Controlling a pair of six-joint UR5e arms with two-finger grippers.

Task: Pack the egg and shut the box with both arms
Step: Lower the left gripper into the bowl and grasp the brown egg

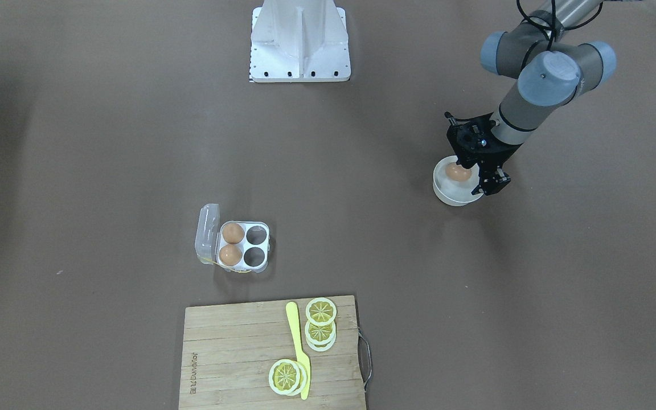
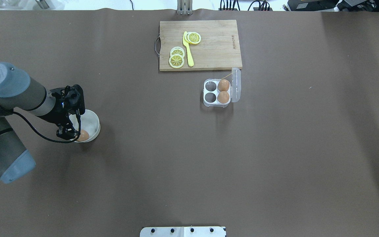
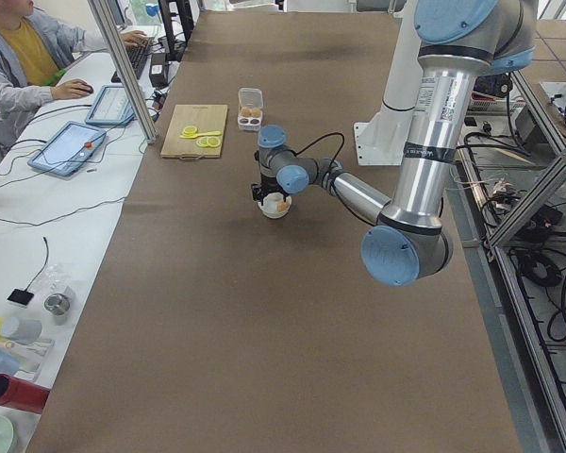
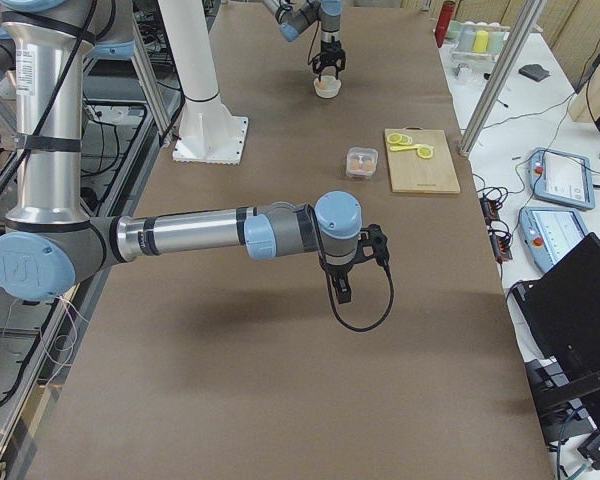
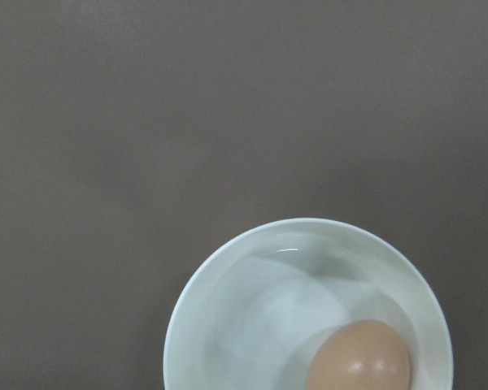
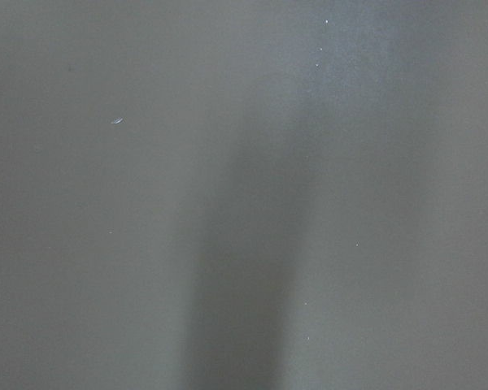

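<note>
Over on the robot's left side of the table, the left tool hangs low over a white bowl. The egg lies inside that bowl, off toward one wall and right beside the black fingers. The fingers are apart, but honestly can't tell if they touch the egg at all. The left wrist view shows the egg but no fingers.

The box sits well apart, mid-table, with its clear lid swung open. Two more eggs fill the two cups nearest the lid, and the other two cups are bare.

Writing-wise, the wooden cutting board near the box has a burned-in brand along one edge, too small to read.

The right tool hovers above bare table far from everything, and I can't tell whether it's open or closed.
</note>
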